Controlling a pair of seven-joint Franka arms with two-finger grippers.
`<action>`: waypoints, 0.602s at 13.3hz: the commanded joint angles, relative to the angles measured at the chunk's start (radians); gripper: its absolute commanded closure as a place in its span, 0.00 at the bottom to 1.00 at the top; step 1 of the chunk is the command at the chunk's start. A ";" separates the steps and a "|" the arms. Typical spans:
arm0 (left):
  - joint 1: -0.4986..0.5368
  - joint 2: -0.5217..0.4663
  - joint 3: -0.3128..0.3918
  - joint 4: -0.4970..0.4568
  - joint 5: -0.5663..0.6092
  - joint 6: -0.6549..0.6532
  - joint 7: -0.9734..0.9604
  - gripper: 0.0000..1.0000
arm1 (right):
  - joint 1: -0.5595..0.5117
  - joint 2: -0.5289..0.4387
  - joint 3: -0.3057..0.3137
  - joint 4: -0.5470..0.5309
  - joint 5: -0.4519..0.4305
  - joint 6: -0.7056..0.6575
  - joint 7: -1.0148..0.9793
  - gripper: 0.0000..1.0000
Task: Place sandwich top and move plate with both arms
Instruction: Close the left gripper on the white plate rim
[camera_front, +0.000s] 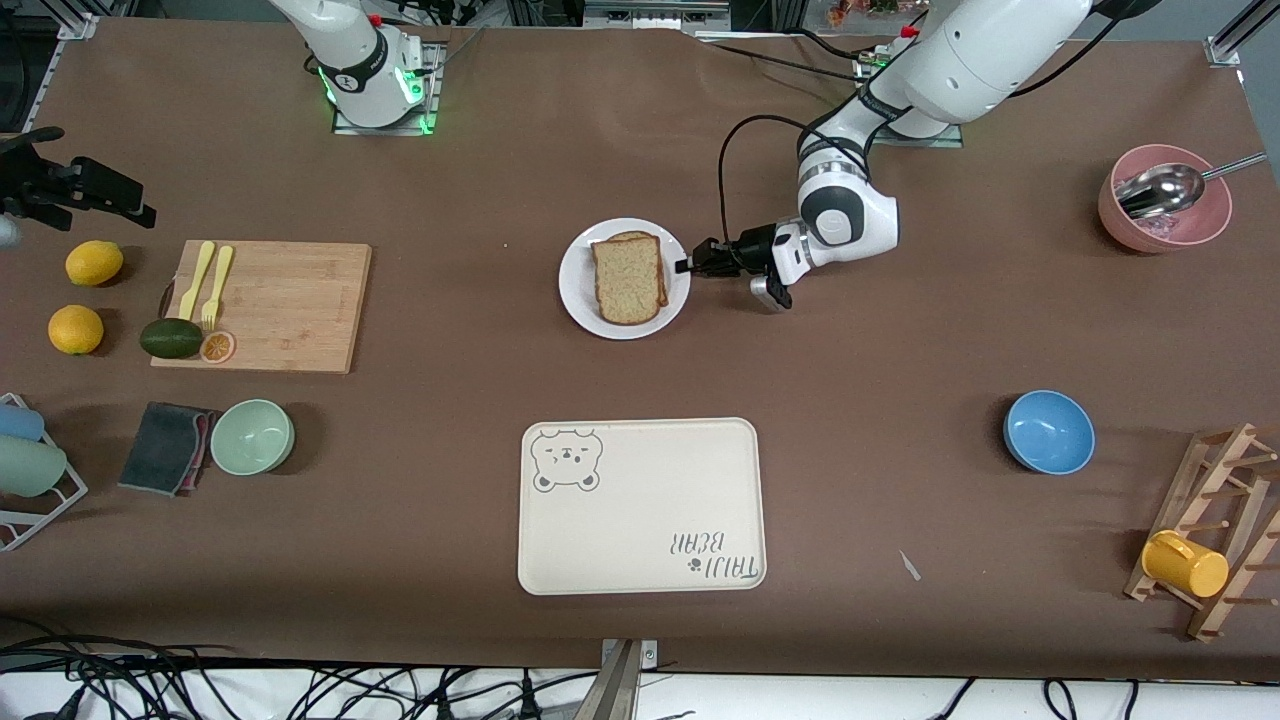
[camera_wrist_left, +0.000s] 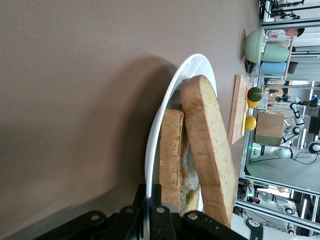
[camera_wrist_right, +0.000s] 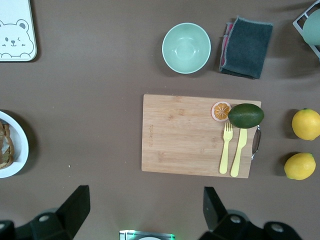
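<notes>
The white plate (camera_front: 578, 298) lies at mid-table with a sandwich on it. The sandwich top (camera_front: 628, 282), a speckled tan slice, lies on the lower slice, shifted a little so that slice's edge shows. In the left wrist view the top slice (camera_wrist_left: 207, 145) leans over the lower slice with egg white between them. My left gripper (camera_front: 686, 266) is shut on the plate's rim (camera_wrist_left: 156, 140) at the left arm's end of the plate. My right gripper (camera_wrist_right: 145, 210) is open and empty, high above the table over the cutting board, and shows at the edge of the front view (camera_front: 100, 195).
The cream bear tray (camera_front: 640, 505) lies nearer to the front camera than the plate. A cutting board (camera_front: 265, 305) with a fork, a knife, avocado and orange slice, two lemons (camera_front: 92, 262), a green bowl (camera_front: 251, 436) and a cloth are toward the right arm's end. A blue bowl (camera_front: 1048, 431), pink bowl (camera_front: 1165, 200) and mug rack are toward the left arm's end.
</notes>
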 joint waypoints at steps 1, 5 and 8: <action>-0.017 0.011 0.005 0.021 -0.045 0.019 0.036 1.00 | -0.003 -0.008 0.002 0.002 0.000 -0.018 0.003 0.00; 0.000 0.006 0.005 0.024 -0.047 0.019 0.036 1.00 | -0.003 -0.008 0.002 0.003 0.000 -0.020 0.003 0.00; 0.010 0.000 0.005 0.031 -0.047 0.019 0.034 1.00 | -0.003 -0.008 0.004 0.002 0.000 -0.020 0.002 0.00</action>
